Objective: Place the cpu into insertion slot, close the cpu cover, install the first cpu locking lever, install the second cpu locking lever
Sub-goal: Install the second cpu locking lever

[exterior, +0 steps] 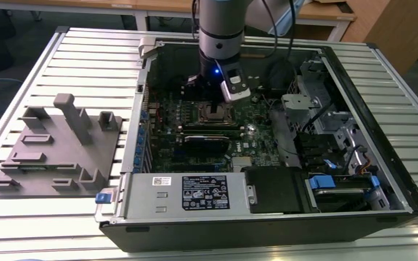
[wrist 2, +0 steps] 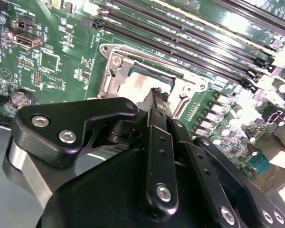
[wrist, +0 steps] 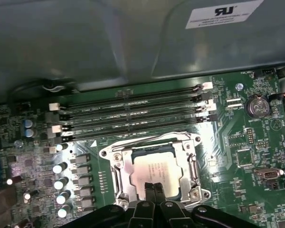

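We see the cpu (wrist: 154,171), a flat pale-silver square, sitting in the insertion slot (wrist: 115,183) under the cpu cover (wrist: 126,166). The gripper (wrist: 154,187) hovers at its edge, fingers pressed together on nothing. We judge the chip light, rigid and fragile, best held by opposite edges.

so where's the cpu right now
The cpu sits in the insertion slot on the green motherboard, just below the memory slots in the first wrist view, gripper at its edge.
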